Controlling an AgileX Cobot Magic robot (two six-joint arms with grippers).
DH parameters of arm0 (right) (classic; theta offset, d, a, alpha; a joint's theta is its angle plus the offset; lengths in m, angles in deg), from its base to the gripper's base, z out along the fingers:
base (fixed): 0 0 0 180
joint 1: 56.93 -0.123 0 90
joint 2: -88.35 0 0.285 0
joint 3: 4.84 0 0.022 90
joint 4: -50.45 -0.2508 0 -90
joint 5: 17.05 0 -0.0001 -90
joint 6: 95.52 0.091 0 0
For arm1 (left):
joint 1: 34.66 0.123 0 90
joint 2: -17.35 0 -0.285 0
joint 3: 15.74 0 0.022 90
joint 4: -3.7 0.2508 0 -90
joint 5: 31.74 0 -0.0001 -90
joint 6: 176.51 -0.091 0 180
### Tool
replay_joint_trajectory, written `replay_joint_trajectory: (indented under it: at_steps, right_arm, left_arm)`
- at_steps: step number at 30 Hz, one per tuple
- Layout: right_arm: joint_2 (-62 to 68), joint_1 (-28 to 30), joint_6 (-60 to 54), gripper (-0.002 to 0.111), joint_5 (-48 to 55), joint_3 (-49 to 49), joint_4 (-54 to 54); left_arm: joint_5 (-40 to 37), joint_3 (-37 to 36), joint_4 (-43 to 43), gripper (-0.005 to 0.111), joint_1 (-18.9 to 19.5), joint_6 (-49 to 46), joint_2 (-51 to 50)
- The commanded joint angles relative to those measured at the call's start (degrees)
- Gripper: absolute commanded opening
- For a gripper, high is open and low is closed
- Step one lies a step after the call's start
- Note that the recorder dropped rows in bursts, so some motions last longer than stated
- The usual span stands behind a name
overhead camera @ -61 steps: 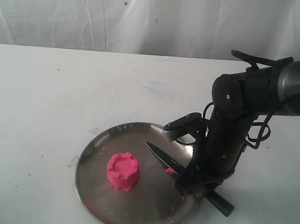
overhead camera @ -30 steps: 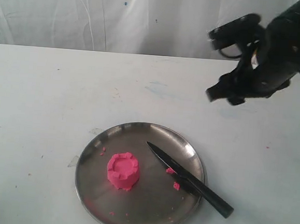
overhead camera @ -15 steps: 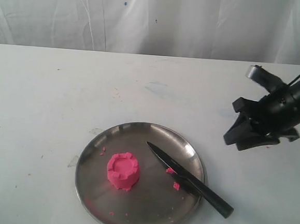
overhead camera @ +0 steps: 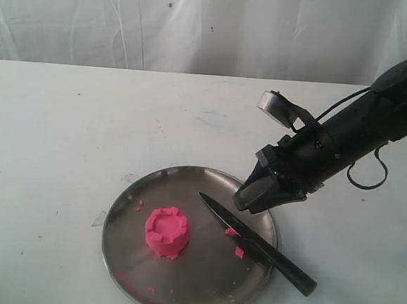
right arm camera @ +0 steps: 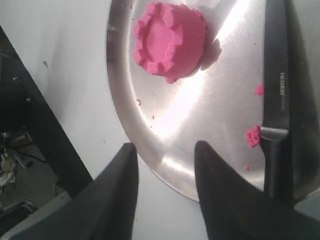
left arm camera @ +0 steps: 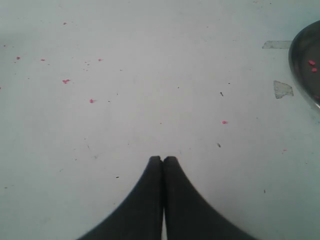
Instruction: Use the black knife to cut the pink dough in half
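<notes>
**Dough whole on the plate, knife beside it, both claws empty**

The pink dough (overhead camera: 166,233) (right arm camera: 170,40) is a single round lump with a notched rim and a sunken top. It sits uncut on the metal plate (overhead camera: 135,192) at about 9 o'clock from the plate's centre. The black knife (overhead camera: 256,242) (right arm camera: 276,85) lies flat and well apart from the dough. Its tip points toward 11 o'clock, and its handle crosses the rim and overhangs it at about 4 o'clock. Two pink crumbs (overhead camera: 238,252) lie just beside the blade on the dough's side.

The right gripper (overhead camera: 253,197) (right arm camera: 165,146) hangs over the plate's rim near 2 o'clock, angled down toward the blade. Its jaws stand apart with only plate and table between them, gripping nothing.

The left gripper (left arm camera: 163,159) does not appear in the exterior view. In its own wrist view its fingers are pressed together with nothing in them, above the white table (overhead camera: 64,127), which is dotted with pink specks.
</notes>
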Motion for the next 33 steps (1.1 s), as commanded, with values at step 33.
replay_joint_trajectory:
  at_steps: [33]
  right_arm:
    - [-2.8,6.2,3.0,0.057,-7.5,13.5,12.2]
  left_arm:
    - [0.1,-0.2,-0.2,0.000,0.2,0.0,0.2]
